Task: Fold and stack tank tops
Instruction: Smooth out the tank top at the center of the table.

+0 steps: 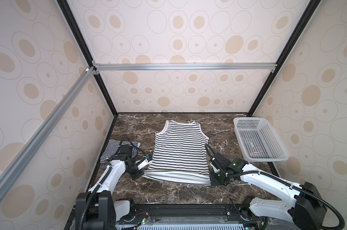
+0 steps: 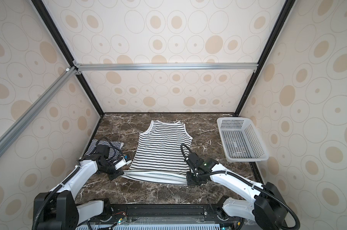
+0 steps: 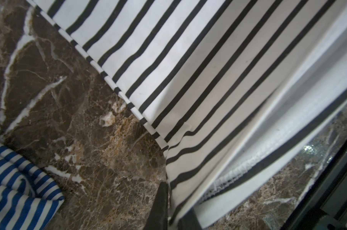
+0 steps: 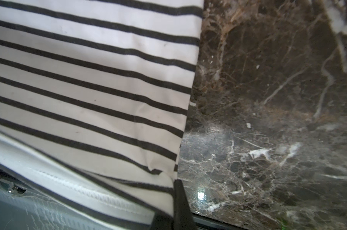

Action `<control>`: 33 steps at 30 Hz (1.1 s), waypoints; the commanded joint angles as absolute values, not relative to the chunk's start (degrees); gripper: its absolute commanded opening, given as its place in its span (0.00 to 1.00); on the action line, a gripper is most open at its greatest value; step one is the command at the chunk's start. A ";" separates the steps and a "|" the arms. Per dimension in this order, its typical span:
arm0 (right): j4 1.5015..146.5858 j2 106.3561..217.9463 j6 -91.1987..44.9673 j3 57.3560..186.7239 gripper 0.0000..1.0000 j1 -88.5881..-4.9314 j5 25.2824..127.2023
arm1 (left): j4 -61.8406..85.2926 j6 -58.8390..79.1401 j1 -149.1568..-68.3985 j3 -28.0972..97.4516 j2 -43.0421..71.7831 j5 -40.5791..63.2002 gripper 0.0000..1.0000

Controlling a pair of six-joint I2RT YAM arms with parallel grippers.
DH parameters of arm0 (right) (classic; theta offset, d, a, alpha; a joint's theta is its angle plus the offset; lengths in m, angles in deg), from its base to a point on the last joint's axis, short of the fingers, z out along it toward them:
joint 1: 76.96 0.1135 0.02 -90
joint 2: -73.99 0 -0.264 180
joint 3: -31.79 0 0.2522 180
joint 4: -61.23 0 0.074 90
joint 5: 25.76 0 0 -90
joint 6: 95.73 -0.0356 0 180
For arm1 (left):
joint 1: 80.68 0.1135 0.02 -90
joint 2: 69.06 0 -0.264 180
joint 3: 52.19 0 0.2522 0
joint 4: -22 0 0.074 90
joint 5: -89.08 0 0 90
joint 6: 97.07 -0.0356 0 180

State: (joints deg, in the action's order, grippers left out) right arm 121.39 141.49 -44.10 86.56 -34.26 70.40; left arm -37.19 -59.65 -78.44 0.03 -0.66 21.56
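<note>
Nearest you, both arms rise from the rail at the table's [image 1: 168, 193] front edge and reach forward, elbows out to the sides and wrists bent down and inward. Your left gripper [image 1: 141, 174] sits low at the near left corner of the wide-striped tank top [image 1: 180, 151]. In the left wrist view its dark fingers [image 3: 161, 207] stand close together with the hem corner pinched between them. Your right gripper [image 1: 213, 179] mirrors it at the near right corner, and its fingers [image 4: 180, 203] are clamped on the cloth there. Between the two, the white hem hangs taut just off the marble, with the opening showing.

Beyond the hem, the top lies flat in mid-table, neckline towards the back wall. The fine-striped tank top [image 1: 110, 148] lies folded at the left wall, partly hidden behind your left wrist and apart from the other top. The white basket [image 1: 266, 159] sits in the far right corner.
</note>
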 commanded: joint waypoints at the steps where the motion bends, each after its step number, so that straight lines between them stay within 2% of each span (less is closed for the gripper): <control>1: 122.51 143.45 -45.36 85.36 0.03 -33.42 68.67 | -38.88 -61.20 -80.57 -1.10 -1.44 19.52 0.14; 13: 122.09 147.68 -46.76 84.40 0.04 -32.93 67.48 | -37.96 -59.13 -87.90 -4.48 -2.87 15.93 0.19; 21: 121.22 148.82 -47.26 83.96 0.07 -32.84 67.64 | -37.92 -58.34 -92.10 -4.16 -1.72 14.18 0.26; 26: 121.35 149.40 -47.46 83.72 0.14 -32.84 67.63 | -38.98 -58.92 -93.40 -3.23 -0.05 13.68 0.33; 33: 122.94 147.23 -47.96 83.86 0.32 -32.84 67.94 | -42.24 -59.93 -93.51 0.15 -0.03 14.54 0.44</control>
